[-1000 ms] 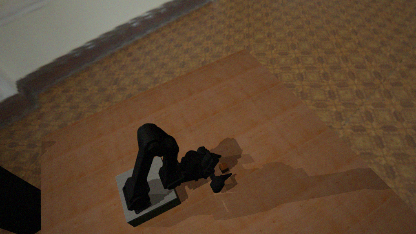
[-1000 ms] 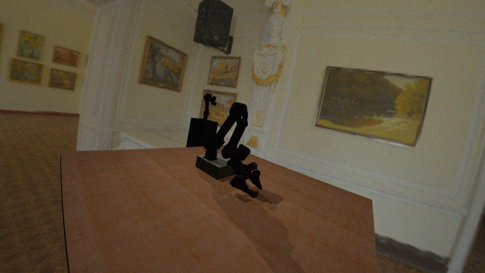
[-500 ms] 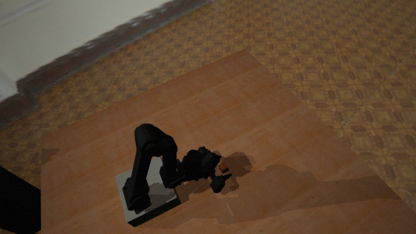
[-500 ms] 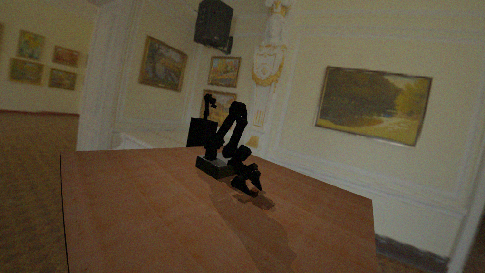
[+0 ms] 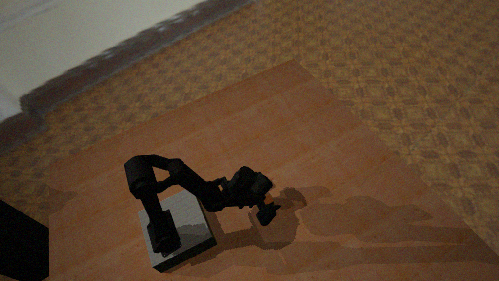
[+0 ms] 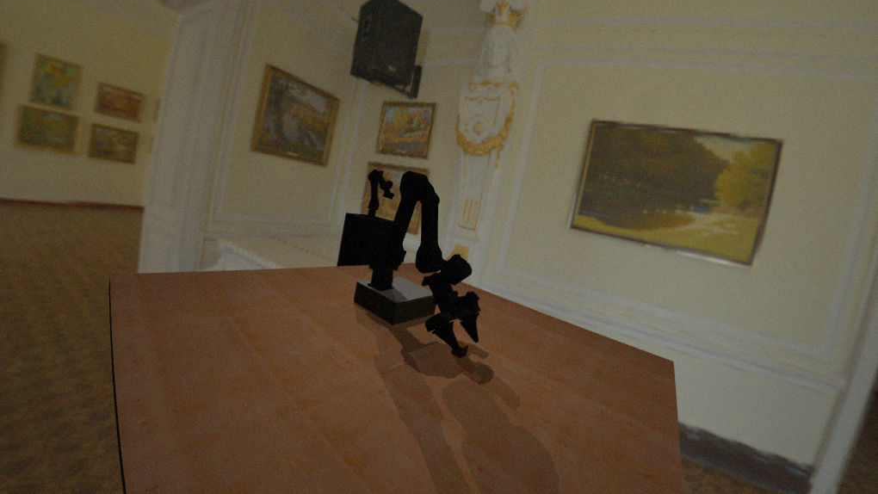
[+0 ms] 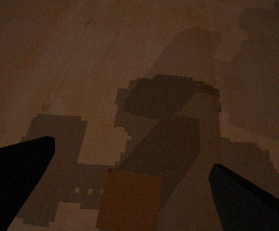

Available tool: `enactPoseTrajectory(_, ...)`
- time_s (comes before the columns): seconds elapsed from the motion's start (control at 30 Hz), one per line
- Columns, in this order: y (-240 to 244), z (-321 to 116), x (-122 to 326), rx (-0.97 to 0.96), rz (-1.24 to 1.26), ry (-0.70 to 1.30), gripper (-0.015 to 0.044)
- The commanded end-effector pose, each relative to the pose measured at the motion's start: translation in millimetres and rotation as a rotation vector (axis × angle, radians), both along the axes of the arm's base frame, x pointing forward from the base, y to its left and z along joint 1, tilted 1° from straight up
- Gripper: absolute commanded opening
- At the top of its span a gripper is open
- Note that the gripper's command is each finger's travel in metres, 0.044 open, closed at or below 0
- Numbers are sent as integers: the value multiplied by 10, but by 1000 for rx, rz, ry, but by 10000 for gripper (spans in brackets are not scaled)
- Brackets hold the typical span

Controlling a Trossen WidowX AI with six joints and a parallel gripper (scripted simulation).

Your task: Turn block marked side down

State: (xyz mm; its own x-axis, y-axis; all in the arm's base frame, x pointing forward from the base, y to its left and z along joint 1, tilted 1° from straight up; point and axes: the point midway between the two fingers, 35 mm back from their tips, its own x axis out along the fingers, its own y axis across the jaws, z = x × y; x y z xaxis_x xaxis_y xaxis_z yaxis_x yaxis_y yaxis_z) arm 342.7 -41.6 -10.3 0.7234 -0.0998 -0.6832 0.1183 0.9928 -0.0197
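Note:
The orange block (image 7: 128, 201) (image 5: 268, 199) rests on the wooden table (image 5: 235, 123) (image 6: 245, 366) (image 7: 40, 54). In the wrist view it is at the bottom middle, cut off by the frame edge, and the face I see is plain orange. The dark marked side does not show, so I cannot tell which way it faces. My gripper (image 7: 134, 159) (image 5: 276, 196) (image 6: 469, 346) is open wide and empty, pointing down, with one finger on each side of the block and clear of it. In the exterior view the block is too dark beside a fingertip to make out well.
The arm stands on a grey base block (image 5: 187, 208) (image 6: 407, 290) on the table. A black box (image 5: 22, 241) (image 6: 362, 239) stands beyond the table edge behind the arm. The arm's shadows fall across the table around the block.

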Motion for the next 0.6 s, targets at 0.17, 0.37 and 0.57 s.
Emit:
enactPoseTrajectory(0.17,45,557,-348,31,-9,265,440)
enactPoseTrajectory(0.37,45,557,-348,31,-9,265,440)
enactPoseTrajectory(0.57,45,557,-348,31,-9,265,440)
